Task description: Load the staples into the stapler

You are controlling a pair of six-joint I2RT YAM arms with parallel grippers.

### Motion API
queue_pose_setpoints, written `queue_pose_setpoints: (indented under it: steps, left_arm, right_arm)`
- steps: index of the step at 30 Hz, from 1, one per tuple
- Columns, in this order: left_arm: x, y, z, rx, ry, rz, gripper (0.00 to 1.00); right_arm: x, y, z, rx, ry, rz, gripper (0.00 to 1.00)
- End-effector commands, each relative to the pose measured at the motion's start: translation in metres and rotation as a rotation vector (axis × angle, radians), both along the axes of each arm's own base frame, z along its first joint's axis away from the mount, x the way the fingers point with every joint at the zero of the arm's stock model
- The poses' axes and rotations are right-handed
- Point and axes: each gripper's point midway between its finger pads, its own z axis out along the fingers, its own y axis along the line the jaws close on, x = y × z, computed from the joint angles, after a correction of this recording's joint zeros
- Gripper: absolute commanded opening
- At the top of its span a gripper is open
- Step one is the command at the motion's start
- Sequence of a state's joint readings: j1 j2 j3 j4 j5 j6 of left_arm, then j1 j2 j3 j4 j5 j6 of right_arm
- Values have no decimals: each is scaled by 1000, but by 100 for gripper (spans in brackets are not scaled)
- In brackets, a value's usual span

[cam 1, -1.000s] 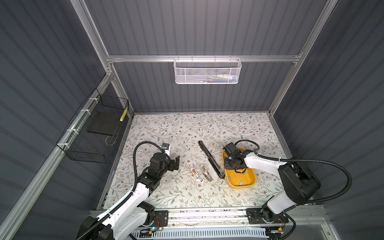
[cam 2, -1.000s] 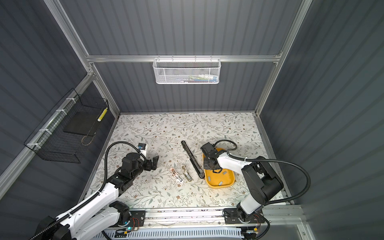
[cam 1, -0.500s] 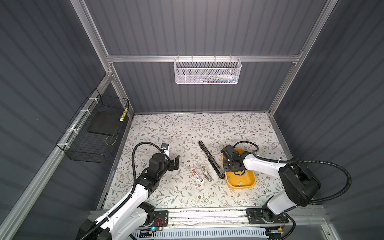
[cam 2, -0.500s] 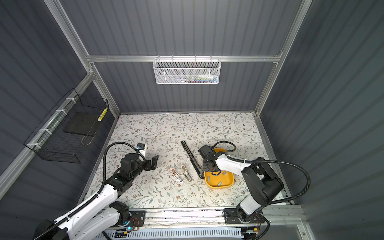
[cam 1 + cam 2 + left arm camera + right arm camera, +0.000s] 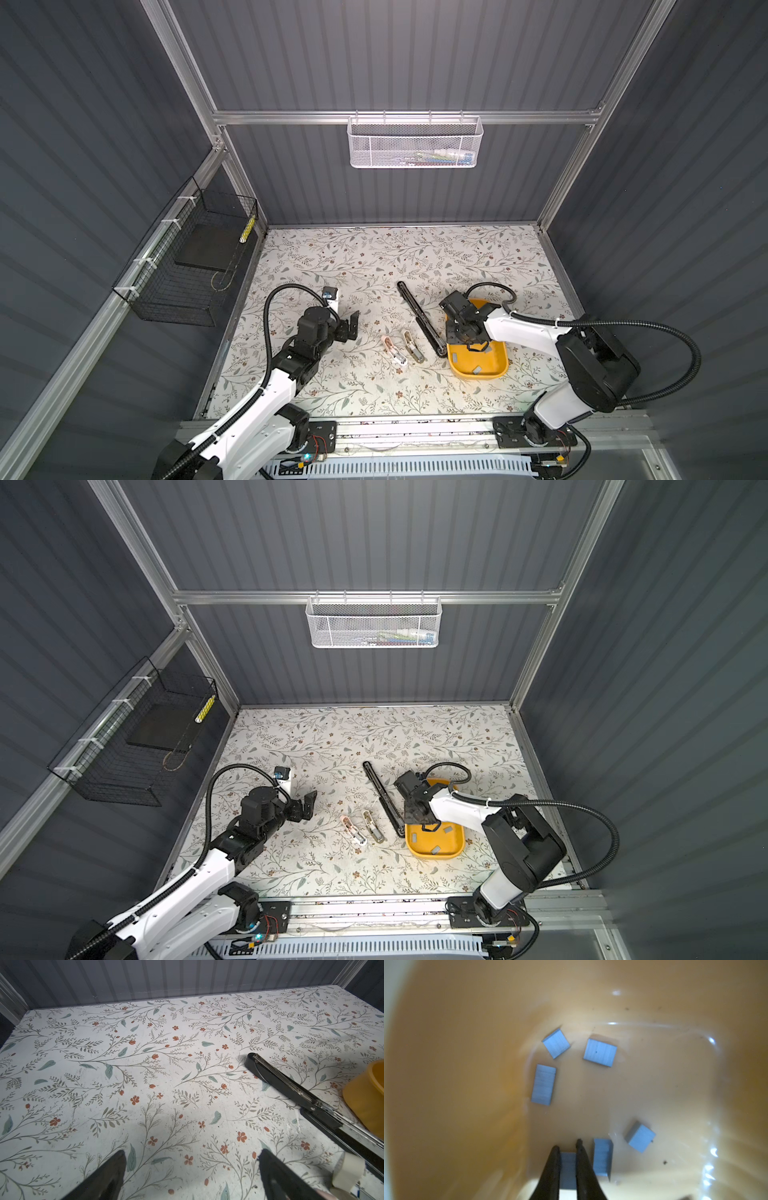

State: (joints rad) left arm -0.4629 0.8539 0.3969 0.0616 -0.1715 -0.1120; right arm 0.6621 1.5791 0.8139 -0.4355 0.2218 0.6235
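- Pinching one staple strip (image 5: 568, 1169) between the jaws of the right gripper (image 5: 567, 1144), low in the middle of the right wrist view, down inside the yellow tray (image 5: 446, 1064).
- Lying loose on the tray floor around that strip: five more staples (image 5: 600, 1052), one just beside the pinched strip, the rest farther up the frame.
- Sitting right of centre in both top views, near the front edge of the floral desk (image 5: 353, 390): the same tray.
- Resting side by side just left of it: two small staplers (image 5: 392, 351).
- Held spread wide above bare desk, well left of those: jaws of the left gripper (image 5: 192, 1156).
- Stretched diagonally just beside the tray's left rim, opened out flat: long black stapler (image 5: 419, 322).
- Hanging beyond: black wire basket (image 5: 187, 270) at left, white mesh basket (image 5: 415, 143) at upper centre.
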Motion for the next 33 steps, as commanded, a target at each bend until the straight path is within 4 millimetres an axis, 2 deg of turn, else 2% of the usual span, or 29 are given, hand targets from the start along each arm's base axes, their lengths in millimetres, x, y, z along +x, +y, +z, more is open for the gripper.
queue_pose_setpoints:
  steps: [1, 4, 8, 11, 15, 17, 19, 22, 25, 26, 30, 33]
  left_arm:
    - [-9, -1, 0, -32, 5, -16, 100]
    - [-16, -12, 12, -104, -16, -76, 100]
    - [-22, -22, 33, -186, -52, -127, 100]
    - [-21, -10, 44, -212, -27, -39, 100]
    - [-22, 25, 53, -272, -4, 196, 100]
    - [-27, 31, 57, -334, 32, 256, 100]
    - [-35, 26, 57, -398, 104, 255, 100]
    - [-49, 17, 54, -452, 183, 214, 100]
    - [-62, 15, 37, -450, 249, 195, 100]
    - [-65, 12, 32, -455, 265, 176, 100]
    - [-72, 5, 26, -422, 203, 68, 100]
    - [-82, 14, 29, -397, 148, 55, 100]
  right_arm:
    - [-1, -1, 9, -12, -5, 16, 14]
    - [5, 5, 27, 35, -69, 33, 13]
    - [10, 7, 63, 90, -175, 60, 13]
    - [12, 6, 92, 117, -264, 96, 13]
    - [11, 16, 131, 154, -390, 206, 11]
    - [6, 26, 143, 158, -428, 281, 11]
    - [-2, 40, 162, 178, -498, 349, 10]
    - [-18, 64, 162, 189, -531, 442, 10]
    - [-36, 92, 149, 231, -509, 520, 10]
    - [-42, 103, 137, 229, -482, 547, 9]
    - [-64, 143, 118, 262, -453, 649, 11]
    - [-75, 163, 107, 321, -431, 669, 11]
